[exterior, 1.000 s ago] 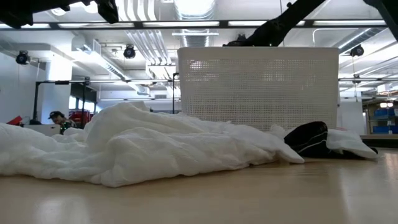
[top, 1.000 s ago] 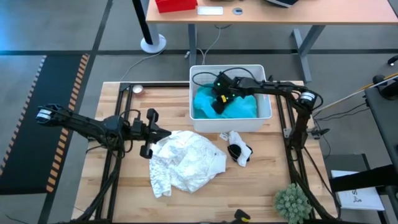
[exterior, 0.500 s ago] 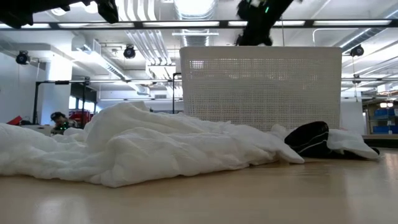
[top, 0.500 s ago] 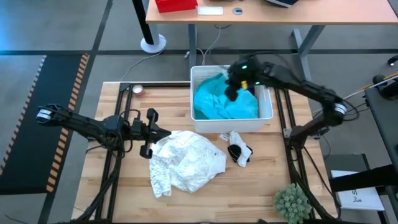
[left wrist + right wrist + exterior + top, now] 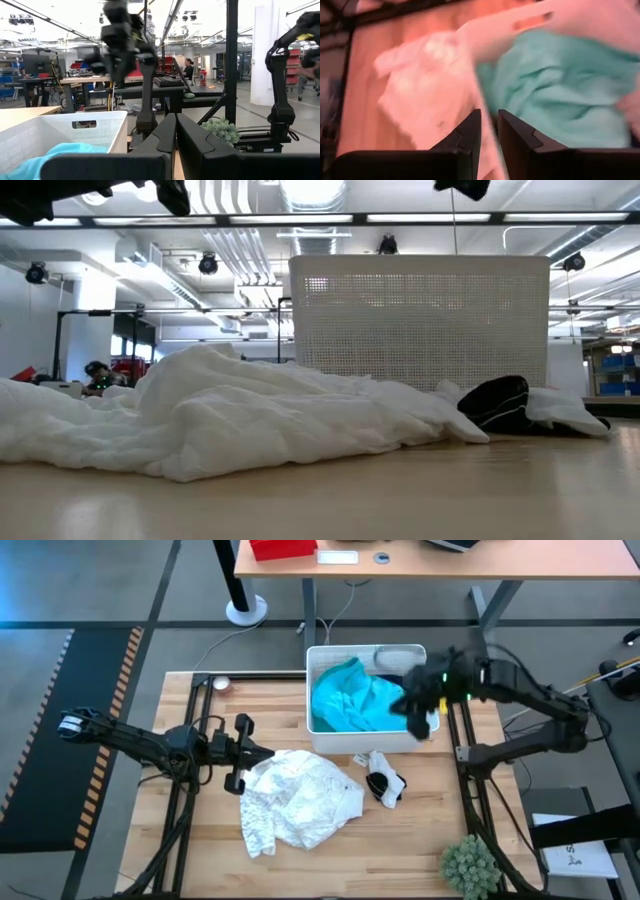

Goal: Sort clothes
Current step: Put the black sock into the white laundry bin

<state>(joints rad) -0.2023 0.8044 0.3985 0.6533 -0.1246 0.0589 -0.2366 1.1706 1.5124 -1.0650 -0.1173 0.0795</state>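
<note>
Turquoise garment in the bin, two more on the table.

The turquoise garment (image 5: 358,703) lies in the white bin (image 5: 323,658); the white lacy garment (image 5: 300,798) and the black striped piece (image 5: 382,783) lie on the table (image 5: 260,700) in front of it. The right gripper (image 5: 420,712), fingers nearly together and empty, hangs over the bin's right edge. The left gripper (image 5: 243,752), closed, waits beside the lacy garment. Judged best: spread the fingers, move clear of the bin, descend onto the black striped piece.
</note>
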